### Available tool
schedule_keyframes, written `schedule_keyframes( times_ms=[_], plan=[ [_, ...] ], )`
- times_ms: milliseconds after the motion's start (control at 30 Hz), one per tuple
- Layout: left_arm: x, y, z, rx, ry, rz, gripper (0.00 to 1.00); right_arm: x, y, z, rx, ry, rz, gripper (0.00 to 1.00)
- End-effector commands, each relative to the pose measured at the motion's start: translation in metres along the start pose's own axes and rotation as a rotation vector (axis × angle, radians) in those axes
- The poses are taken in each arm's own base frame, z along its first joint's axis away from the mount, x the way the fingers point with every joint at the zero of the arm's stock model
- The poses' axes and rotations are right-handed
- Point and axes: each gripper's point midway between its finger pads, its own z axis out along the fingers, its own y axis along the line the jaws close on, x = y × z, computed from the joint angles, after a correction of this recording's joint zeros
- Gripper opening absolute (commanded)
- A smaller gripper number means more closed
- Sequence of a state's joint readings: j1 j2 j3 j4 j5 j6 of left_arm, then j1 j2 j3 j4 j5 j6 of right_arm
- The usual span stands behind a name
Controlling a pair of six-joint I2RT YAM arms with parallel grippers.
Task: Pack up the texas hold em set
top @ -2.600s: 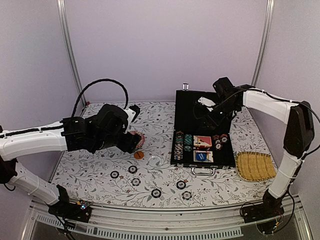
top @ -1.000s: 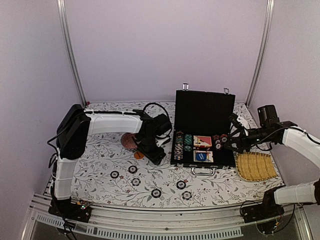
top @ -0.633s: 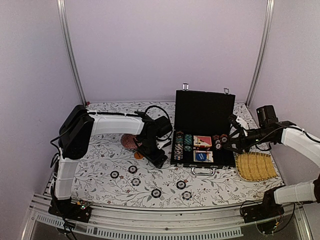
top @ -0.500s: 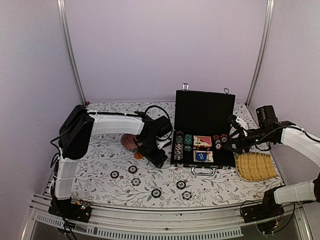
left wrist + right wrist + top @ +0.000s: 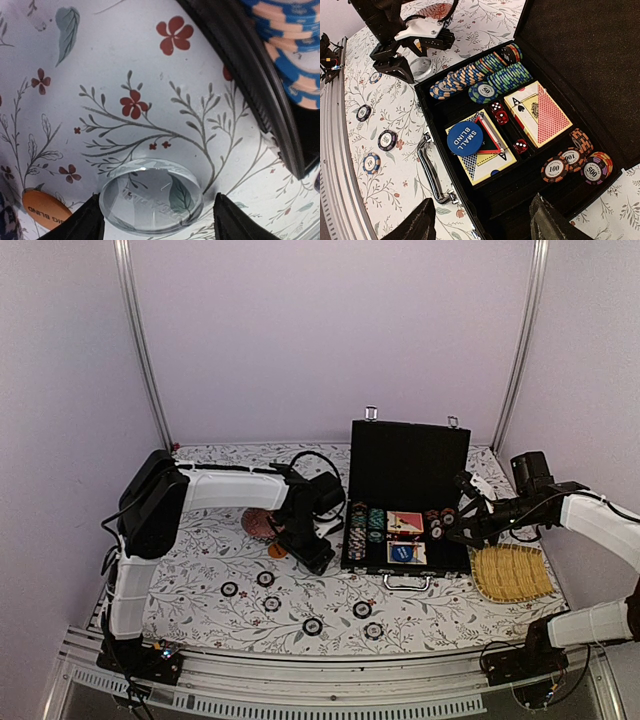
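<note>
Straddles clear disc (image 5: 151, 202) with left end effector (image 5: 160, 222) spread, seemingly without contact, on worktop (image 5: 200, 550) just beside open case (image 5: 410, 465). Holds right end effector (image 5: 484, 222) spread near case's right edge. Leaves chips (image 5: 313, 626) loose in front.

Briefcase (image 5: 408, 465) black inside and out, handle (image 5: 429, 167) silver; tabletop cover (image 5: 200, 590) white with grey vine and small red flower print. Loose chips (image 5: 313, 626) black-and-white or blue-and-peach; racked chips (image 5: 465, 77) blue-and-peach, others green-striped. Card deck (image 5: 547, 114) red-pink lattice back, dice (image 5: 499, 112) red, orange disc (image 5: 42, 216) with dark lettering, blue disc (image 5: 465, 138) with white lettering, tray (image 5: 510, 573) yellow woven.
</note>
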State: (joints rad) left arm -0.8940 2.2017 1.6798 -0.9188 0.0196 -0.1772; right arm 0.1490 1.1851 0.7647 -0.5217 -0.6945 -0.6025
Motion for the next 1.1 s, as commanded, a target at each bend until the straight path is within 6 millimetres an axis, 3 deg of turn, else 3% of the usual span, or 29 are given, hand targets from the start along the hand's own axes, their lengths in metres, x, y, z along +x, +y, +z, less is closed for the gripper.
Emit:
schedule_keyframes(
  times_ms=[0,300,433,633,733,867,1067],
  plan=[
    [0.001,-0.004,0.010,0.006,0.015,-0.004,0.75,0.001,0.000,0.002,-0.009,-0.009,-0.001,0.65],
    [0.003,-0.003,0.007,-0.021,0.033,-0.001,0.65,0.001,0.000,0.002,-0.008,-0.010,-0.002,0.65],
    [-0.001,-0.002,-0.017,-0.038,0.007,-0.013,0.61,0.000,0.000,0.001,-0.006,-0.014,-0.004,0.65],
    [-0.019,-0.005,-0.071,-0.042,-0.087,-0.030,0.58,-0.002,0.000,0.000,-0.006,-0.018,-0.006,0.65],
    [-0.034,-0.012,-0.093,-0.035,-0.149,-0.020,0.58,-0.002,0.000,-0.001,-0.001,-0.018,-0.008,0.65],
    [-0.071,-0.033,-0.115,0.019,-0.290,0.014,0.57,-0.004,-0.007,-0.003,0.036,-0.015,-0.009,0.65],
    [-0.130,-0.063,-0.123,0.093,-0.466,0.052,0.57,-0.006,-0.014,-0.006,0.069,-0.028,0.019,0.65]
  ],
)
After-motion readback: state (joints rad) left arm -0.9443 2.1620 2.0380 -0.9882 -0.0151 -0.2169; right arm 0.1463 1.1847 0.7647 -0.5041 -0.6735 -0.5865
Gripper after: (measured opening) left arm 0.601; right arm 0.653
